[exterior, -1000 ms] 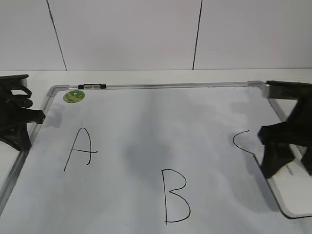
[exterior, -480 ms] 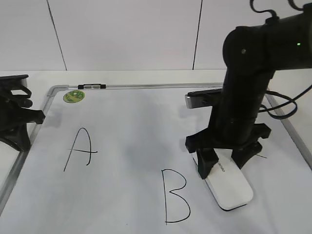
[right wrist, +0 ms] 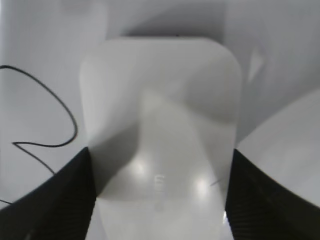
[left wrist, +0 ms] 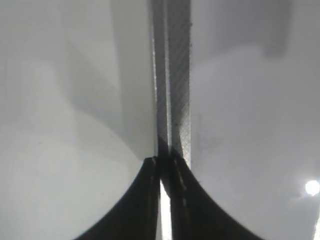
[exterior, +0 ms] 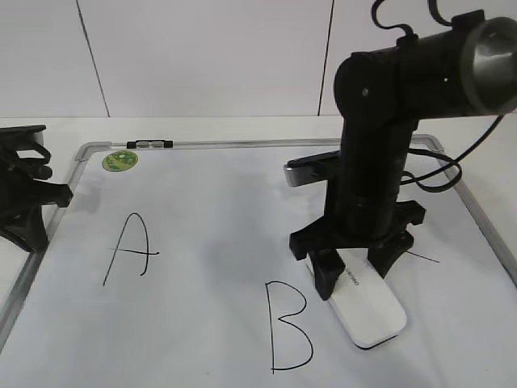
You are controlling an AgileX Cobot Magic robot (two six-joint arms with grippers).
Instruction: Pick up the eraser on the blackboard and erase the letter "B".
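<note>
The white eraser (exterior: 370, 311) lies flat on the blackboard (exterior: 226, 210), just right of the black letter "B" (exterior: 289, 327). My right gripper (exterior: 355, 275) is shut on the eraser's far end, one finger on each long side. In the right wrist view the eraser (right wrist: 160, 135) fills the space between the fingers (right wrist: 159, 195), and part of the "B" (right wrist: 45, 115) shows at the left. My left gripper (exterior: 28, 202) rests at the board's left frame. In the left wrist view its jaws (left wrist: 162, 172) are closed over the metal frame strip (left wrist: 172, 75).
A black "A" (exterior: 129, 249) is drawn at the board's left. A small round green magnet (exterior: 119, 160) sits at the far left corner. A short black stroke (exterior: 424, 257) shows right of the right arm. A white wall stands behind the table.
My right arm has swept from the board's right edge leftward to the board's middle with the eraser, which now sits beside the "B". The "C" is now mostly hidden behind the right arm. The left arm has not moved.
</note>
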